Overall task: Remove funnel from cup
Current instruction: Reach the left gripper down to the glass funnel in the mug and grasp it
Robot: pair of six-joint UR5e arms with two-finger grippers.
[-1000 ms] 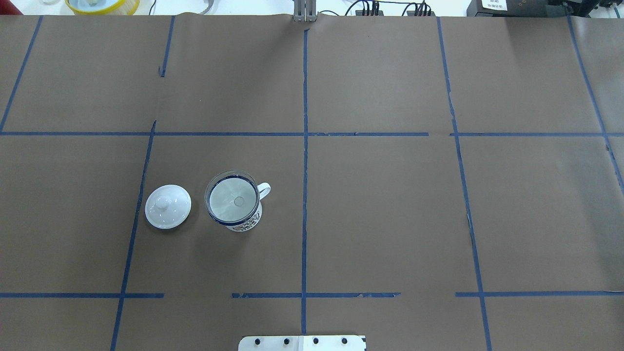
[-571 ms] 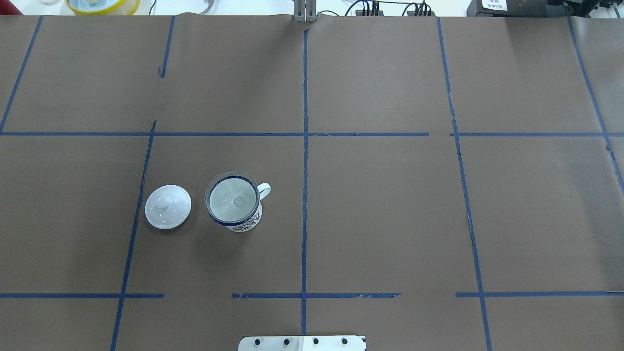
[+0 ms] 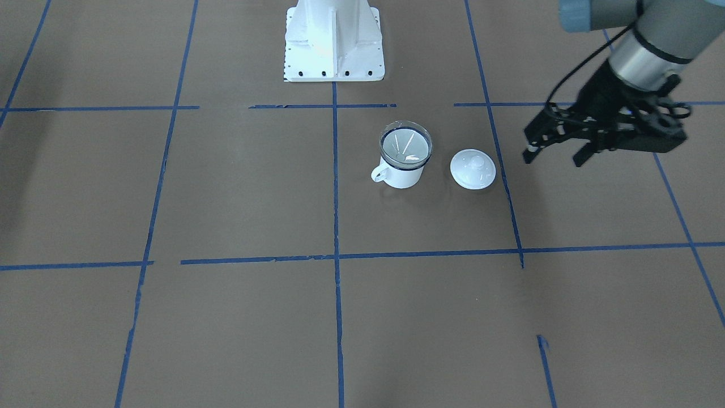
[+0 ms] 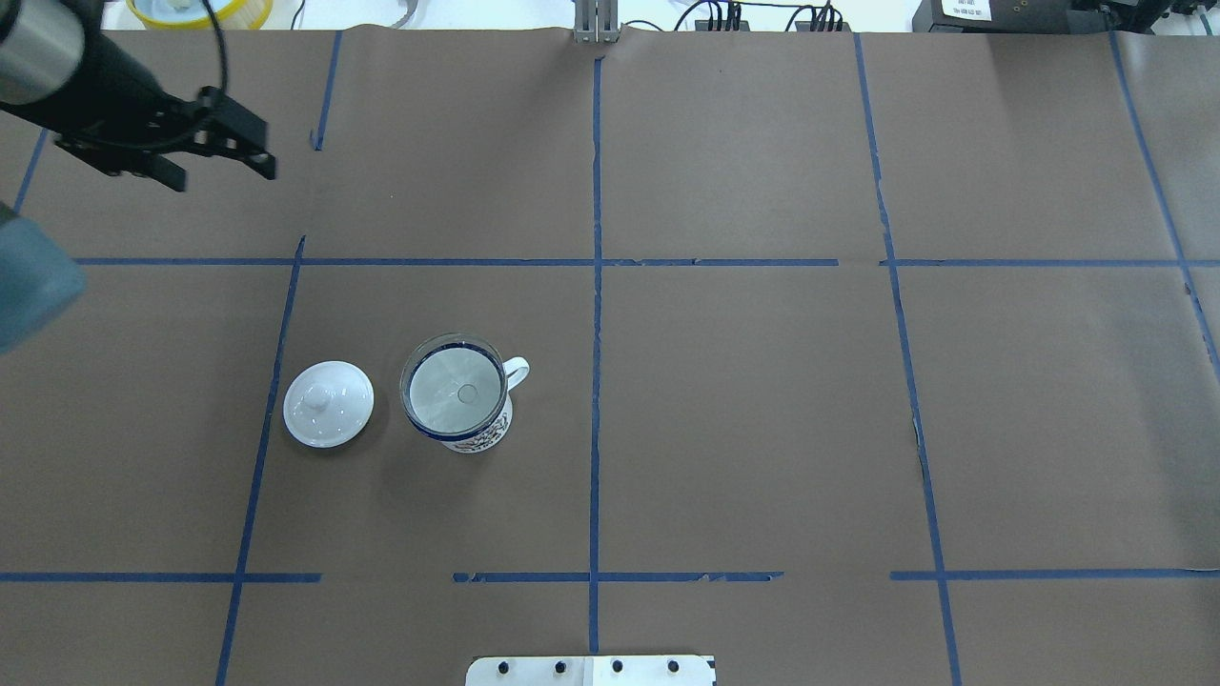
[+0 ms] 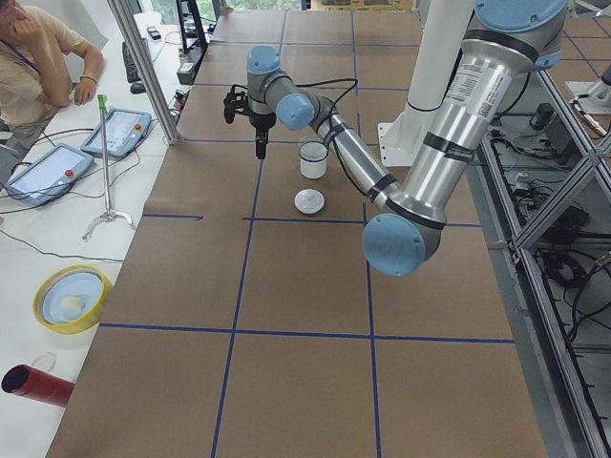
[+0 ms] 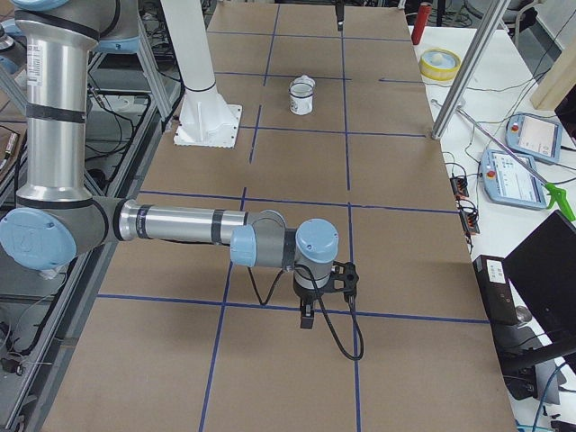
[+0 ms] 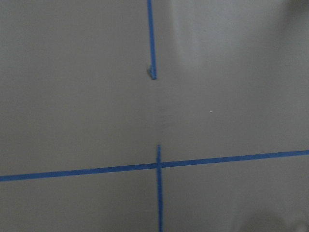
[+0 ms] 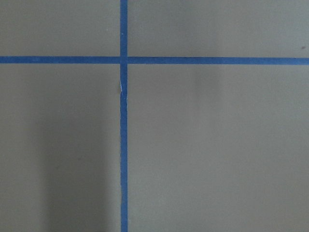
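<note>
The cup (image 4: pixel 474 433), a white mug with a dark blue rim, stands upright left of the table's centre, its handle toward the centre line. The clear funnel (image 4: pixel 455 391) sits in its mouth, cone resting on the rim. Both also show in the front view, the cup (image 3: pixel 403 174) with the funnel (image 3: pixel 405 145) in it. My left gripper (image 4: pixel 226 176) is open and empty, high over the far left of the table and well away from the cup; it also shows in the front view (image 3: pixel 553 160). My right gripper (image 6: pixel 306 317) shows only in the exterior right view, far from the cup; it is open.
A white knobbed lid (image 4: pixel 328 403) lies on the table just left of the cup. The robot's base plate (image 4: pixel 591 670) is at the near edge. A yellow bowl (image 4: pixel 200 10) sits beyond the far edge. An operator (image 5: pixel 29 57) sits beside the table.
My left arm and its open gripper have come into the overhead view at the upper left; earlier no arm showed there. The cup, funnel and lid have not moved.
</note>
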